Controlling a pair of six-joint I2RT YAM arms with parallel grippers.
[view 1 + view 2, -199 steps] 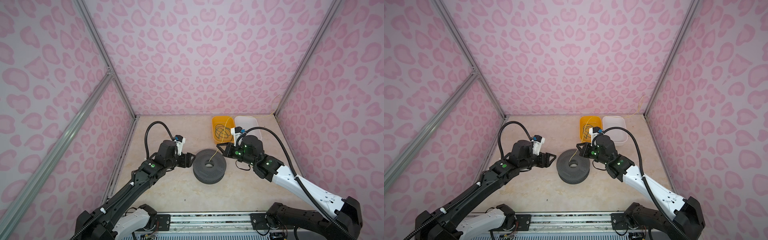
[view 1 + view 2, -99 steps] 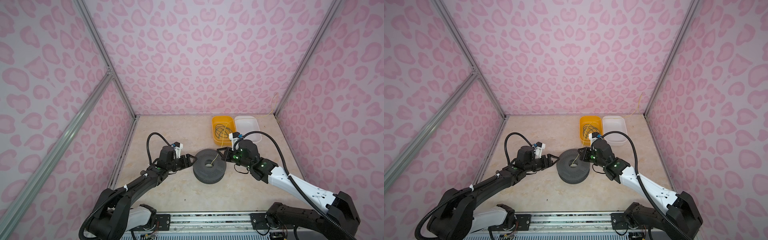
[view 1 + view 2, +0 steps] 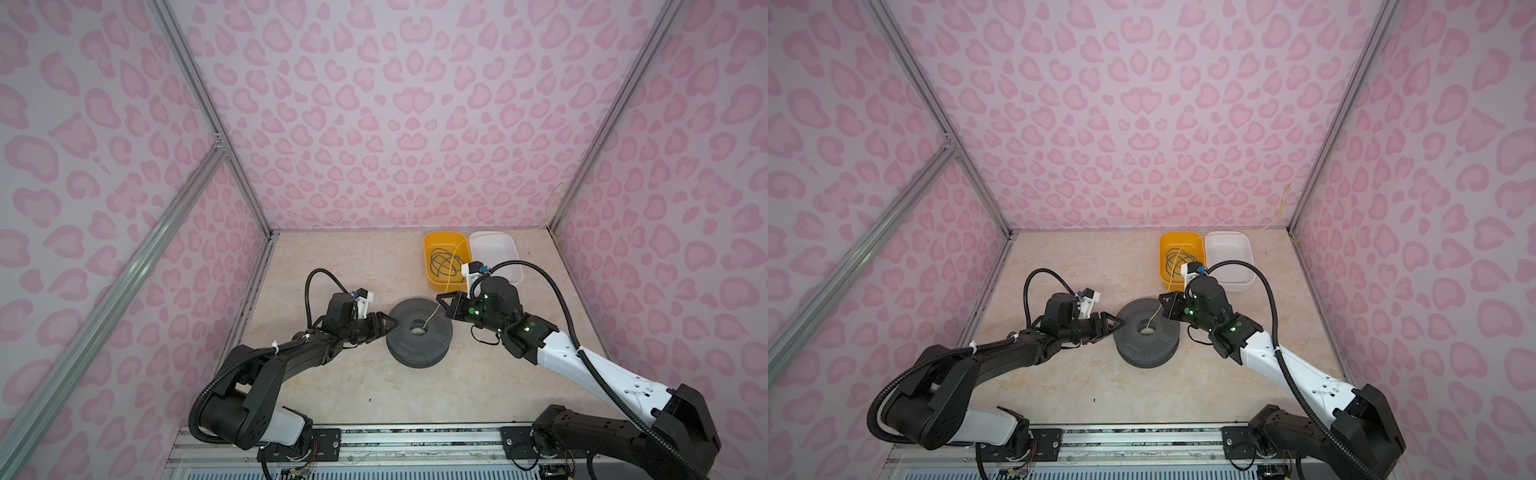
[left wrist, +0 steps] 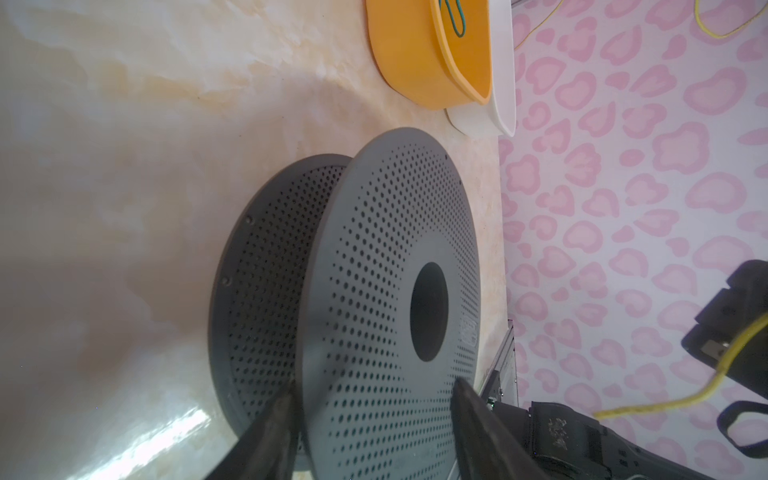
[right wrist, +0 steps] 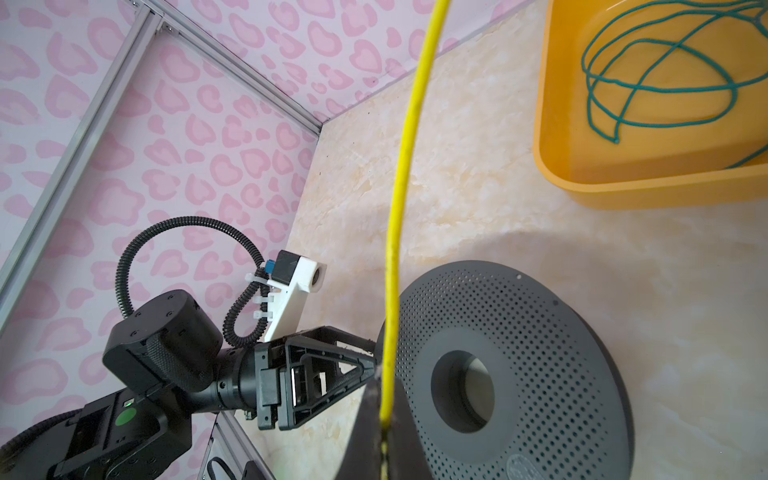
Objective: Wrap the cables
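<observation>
A dark grey perforated spool (image 3: 419, 338) (image 3: 1147, 343) lies flat mid-table. My left gripper (image 3: 390, 322) (image 3: 1119, 322) (image 4: 372, 386) is at its left rim, open, one finger under the top flange and one over it. My right gripper (image 3: 442, 301) (image 3: 1165, 300) (image 5: 382, 390) hovers over the spool's right rim, shut on the yellow cable (image 5: 399, 199). That cable (image 3: 432, 318) dips into the hub hole and also trails back over the bins to the rear right corner. The green cable (image 3: 444, 264) (image 5: 648, 83) lies looped in the orange bin (image 3: 430, 278).
A white bin (image 3: 505, 270) stands against the orange bin's right side at the back right. Pink patterned walls close in the left, back and right. A metal rail (image 3: 374, 440) runs along the front edge.
My left arm has sunk lower and pushed its fingers onto the spool's rim, with the jaws narrower than before. The right gripper kept its hold on the yellow cable and barely shifted.
</observation>
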